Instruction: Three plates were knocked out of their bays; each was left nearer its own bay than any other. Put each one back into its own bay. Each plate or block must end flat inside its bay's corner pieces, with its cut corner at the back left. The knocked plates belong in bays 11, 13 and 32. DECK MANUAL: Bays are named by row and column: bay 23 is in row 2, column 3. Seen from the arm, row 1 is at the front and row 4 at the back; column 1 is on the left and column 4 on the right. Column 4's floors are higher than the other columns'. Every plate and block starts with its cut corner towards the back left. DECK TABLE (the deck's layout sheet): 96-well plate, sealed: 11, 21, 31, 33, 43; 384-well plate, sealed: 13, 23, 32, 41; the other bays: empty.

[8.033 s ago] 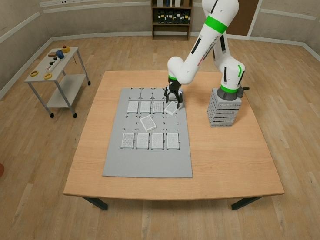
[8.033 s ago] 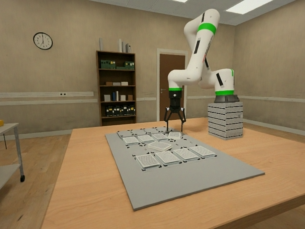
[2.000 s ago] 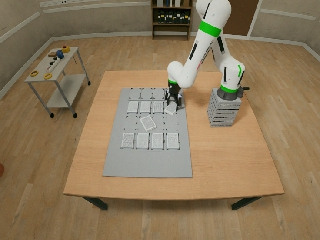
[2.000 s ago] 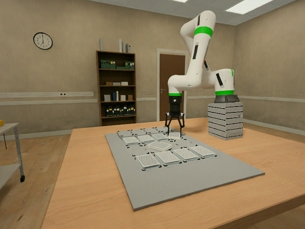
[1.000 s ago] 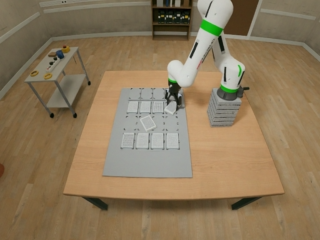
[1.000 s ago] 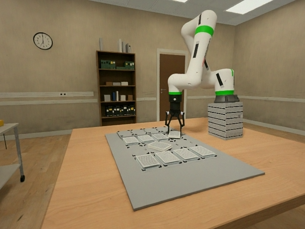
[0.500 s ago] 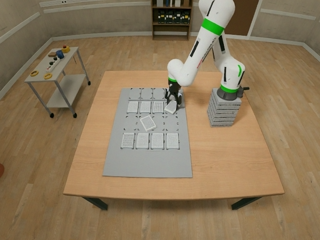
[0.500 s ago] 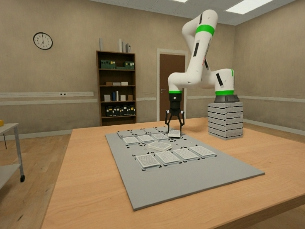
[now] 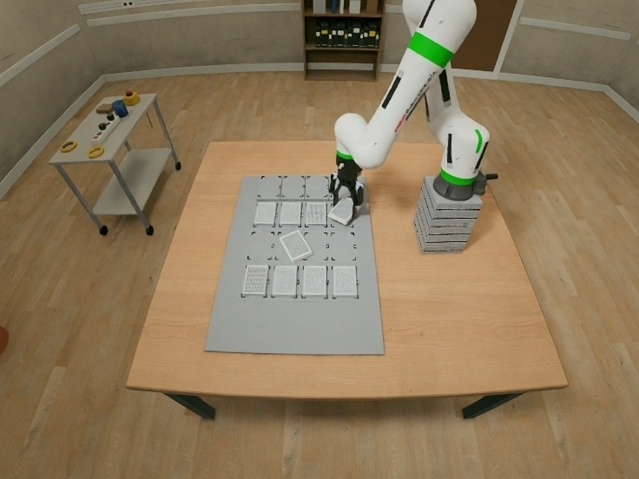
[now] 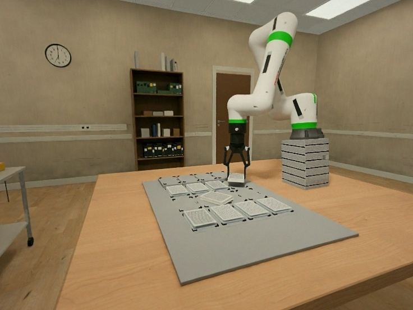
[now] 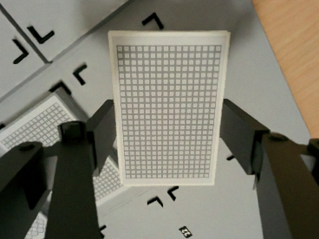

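My gripper [image 9: 346,206] [image 10: 237,174] [image 11: 167,114] is shut on a fine-grid 384-well plate [image 9: 340,213] [image 10: 235,177] [image 11: 168,100] by its long sides. It holds the plate just above the grey deck [image 9: 293,324] [image 10: 233,246], at the arm-side end of the row with three seated plates [image 9: 290,213] [image 10: 196,187]. The held plate is turned askew to the black corner pieces below it. A second plate [image 9: 295,245] [image 10: 216,197] lies askew across the neighbouring row of bays. One seated plate [image 11: 39,125] shows at the lower left of the wrist view.
Four plates [image 9: 299,280] [image 10: 238,209] sit squarely in the row nearest the deck's wide bare margin. Raised bay floors [image 9: 293,187] [image 10: 186,179] stand just beyond the gripper. The arm's ribbed pedestal [image 9: 446,221] [image 10: 304,163] stands on the table beside the deck. A cart [image 9: 102,134] stands off the table.
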Controlling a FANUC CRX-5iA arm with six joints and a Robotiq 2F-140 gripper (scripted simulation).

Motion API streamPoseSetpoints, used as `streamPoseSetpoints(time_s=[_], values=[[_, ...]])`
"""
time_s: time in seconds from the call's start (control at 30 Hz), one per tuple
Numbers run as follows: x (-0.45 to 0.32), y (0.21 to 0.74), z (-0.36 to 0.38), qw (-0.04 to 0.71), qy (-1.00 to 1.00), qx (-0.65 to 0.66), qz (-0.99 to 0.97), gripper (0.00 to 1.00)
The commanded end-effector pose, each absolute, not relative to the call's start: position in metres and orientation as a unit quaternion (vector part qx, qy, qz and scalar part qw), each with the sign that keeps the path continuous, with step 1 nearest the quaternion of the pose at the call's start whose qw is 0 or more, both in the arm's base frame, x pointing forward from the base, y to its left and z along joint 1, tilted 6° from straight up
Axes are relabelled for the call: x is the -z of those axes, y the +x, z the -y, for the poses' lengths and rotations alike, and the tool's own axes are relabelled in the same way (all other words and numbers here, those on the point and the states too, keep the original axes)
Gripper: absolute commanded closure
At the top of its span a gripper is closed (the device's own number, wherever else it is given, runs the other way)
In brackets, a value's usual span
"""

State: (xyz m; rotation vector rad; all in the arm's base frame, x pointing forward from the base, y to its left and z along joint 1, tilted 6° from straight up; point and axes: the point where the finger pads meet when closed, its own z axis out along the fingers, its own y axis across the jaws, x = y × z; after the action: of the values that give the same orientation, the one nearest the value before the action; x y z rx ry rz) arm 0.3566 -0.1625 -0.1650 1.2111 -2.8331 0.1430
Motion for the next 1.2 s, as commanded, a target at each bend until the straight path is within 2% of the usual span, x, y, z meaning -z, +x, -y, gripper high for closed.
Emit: streamPoseSetpoints(time_s=[0.0,0.27,0.73,1.17], values=[[0.16,0.357,0.162,0.028,0.393,-0.047,0.918,0.9],[0.158,0.357,0.162,0.028,0.393,-0.047,0.918,0.9],[0.158,0.368,0.171,0.038,0.594,-0.039,0.802,0.9],[0.158,0.367,0.17,0.04,0.639,-0.037,0.767,0.9]])
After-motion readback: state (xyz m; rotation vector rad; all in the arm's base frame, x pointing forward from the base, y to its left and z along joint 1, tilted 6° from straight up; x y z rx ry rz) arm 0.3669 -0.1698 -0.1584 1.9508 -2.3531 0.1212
